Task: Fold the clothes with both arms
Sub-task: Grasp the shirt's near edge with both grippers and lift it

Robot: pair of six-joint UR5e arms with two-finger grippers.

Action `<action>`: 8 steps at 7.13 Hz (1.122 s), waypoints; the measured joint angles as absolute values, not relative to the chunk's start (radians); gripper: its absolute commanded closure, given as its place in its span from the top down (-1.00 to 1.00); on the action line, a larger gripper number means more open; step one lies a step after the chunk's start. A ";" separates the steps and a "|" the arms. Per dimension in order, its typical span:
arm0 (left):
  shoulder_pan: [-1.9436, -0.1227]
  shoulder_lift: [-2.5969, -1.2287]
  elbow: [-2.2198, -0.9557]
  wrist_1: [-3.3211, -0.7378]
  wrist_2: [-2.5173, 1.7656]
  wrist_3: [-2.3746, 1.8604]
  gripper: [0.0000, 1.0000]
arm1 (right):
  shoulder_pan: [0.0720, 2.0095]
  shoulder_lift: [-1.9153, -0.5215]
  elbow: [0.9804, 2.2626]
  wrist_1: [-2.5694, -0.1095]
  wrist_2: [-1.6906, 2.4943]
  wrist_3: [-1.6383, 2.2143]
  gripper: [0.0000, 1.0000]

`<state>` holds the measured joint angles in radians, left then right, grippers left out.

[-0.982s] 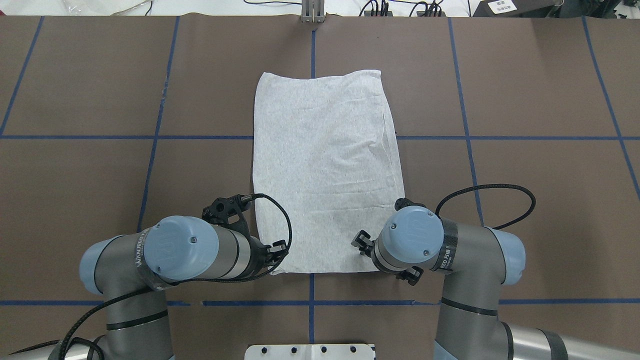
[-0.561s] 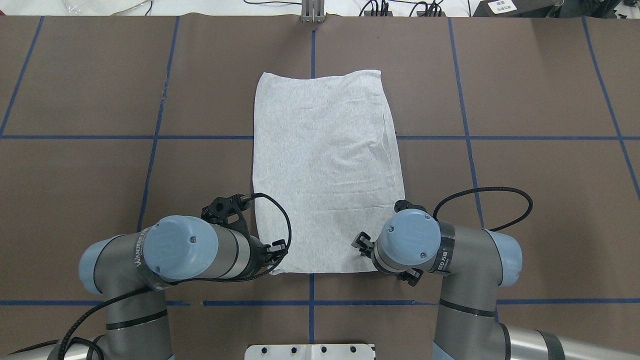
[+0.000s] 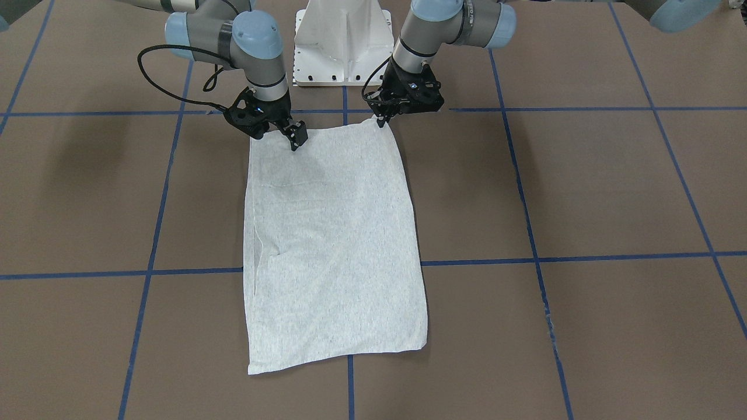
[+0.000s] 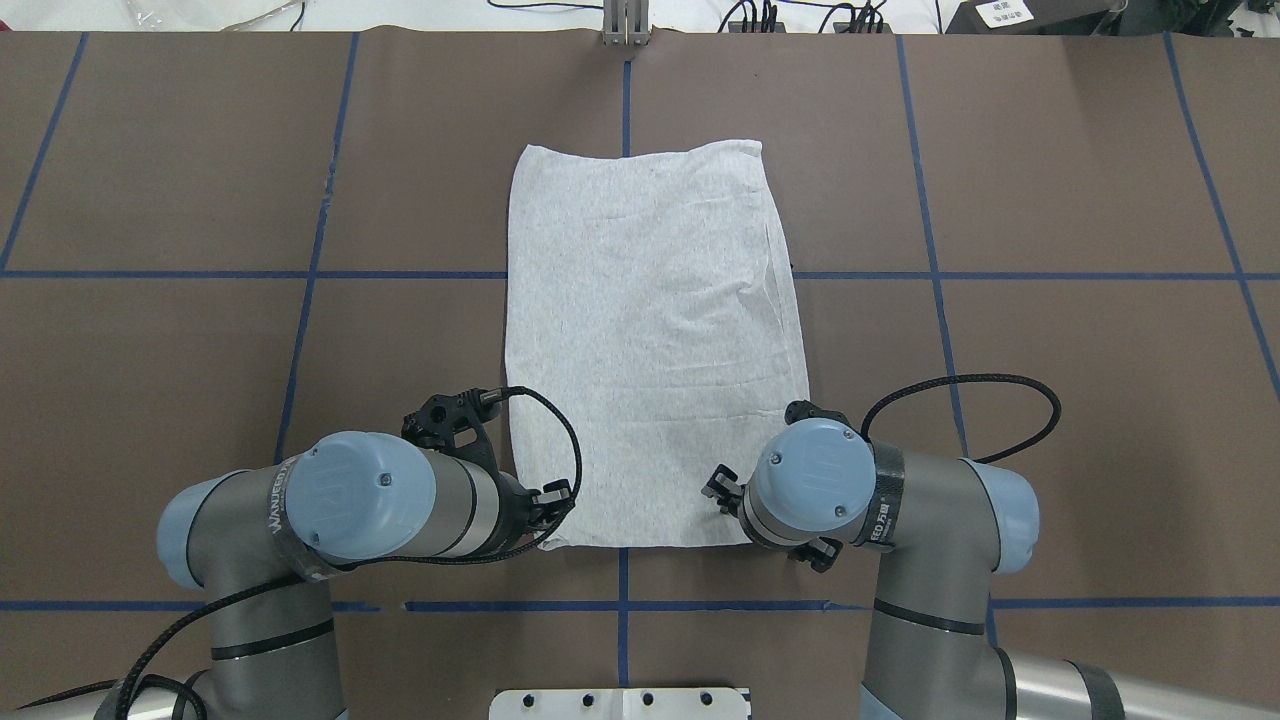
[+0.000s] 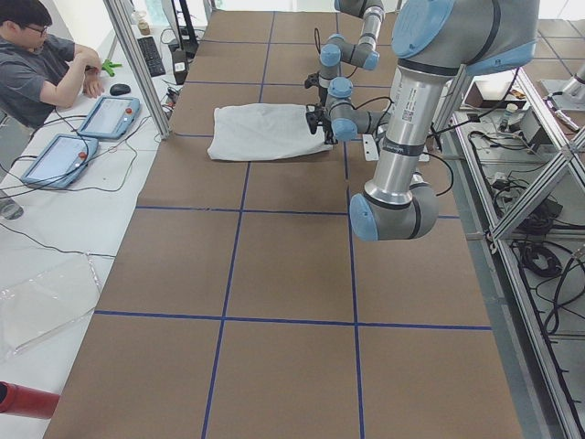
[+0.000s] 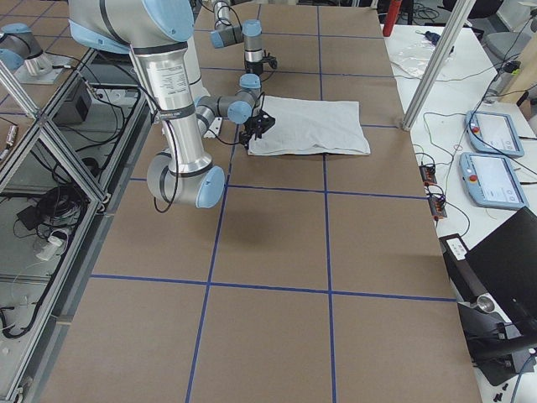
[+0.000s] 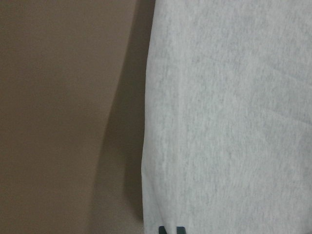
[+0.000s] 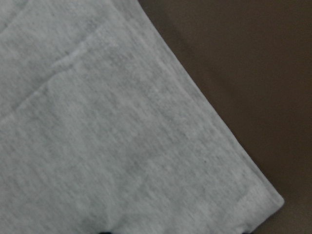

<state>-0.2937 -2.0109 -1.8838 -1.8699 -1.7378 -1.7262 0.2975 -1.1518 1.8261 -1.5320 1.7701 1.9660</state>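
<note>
The arms have barely moved since the earlier overhead frame; only the right gripper is starting to close over the shirt's near right corner. The left arm and the shirt lie as they did.

The shirt is flat on the table in the centre, folded to a plain grey oblong with no print or collar showing. Its long axis runs straight away from the robot. The near short edge sits under the two wrists, one arm at each near corner, neither nearer than the other. My reading is that the next move is a pinch at the right corner and a carry of both corners along that long axis to the far edge. The corners must rise together or the fold will skew.

Blue wrist caps partly hide the fingers from overhead. The front view shows them:
- The right gripper has its jaws spread, one tip on the cloth, the other at the corner.
- The left gripper is at the other corner, which seems slightly lifted — it is clamped in the shut jaws.

Each wrist camera shows little more than grey cloth and an edge — the right one a stitched corner. The side views are too distant to add anything.
</note>
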 measured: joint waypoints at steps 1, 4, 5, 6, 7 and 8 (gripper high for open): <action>-0.293 -2.011 -1.884 -1.870 -1.738 -1.727 -1.00 | 0.296 -1.147 1.829 -1.534 1.772 1.966 -0.88; -0.292 -2.010 -1.883 -1.870 -1.737 -1.730 -1.00 | 0.296 -1.132 1.836 -1.536 1.775 1.971 -1.00; -0.292 -2.011 -1.883 -1.870 -1.736 -1.730 -1.00 | 0.296 -1.130 1.836 -1.536 1.774 1.973 -1.00; -0.291 -2.012 -1.883 -1.870 -1.736 -1.731 -1.00 | 0.297 -1.126 1.840 -1.536 1.773 1.979 -1.00; -0.291 -2.012 -1.884 -1.870 -1.736 -1.732 -1.00 | 0.298 -1.124 1.852 -1.535 1.771 1.995 -1.00; -0.291 -2.009 -1.892 -1.869 -1.736 -1.735 -1.00 | 0.299 -1.124 1.868 -1.535 1.770 2.013 -1.00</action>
<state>-0.2909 -2.0091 -1.8919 -1.8692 -1.7361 -1.7352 0.2987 -1.1235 1.8678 -1.5345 1.7700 2.0131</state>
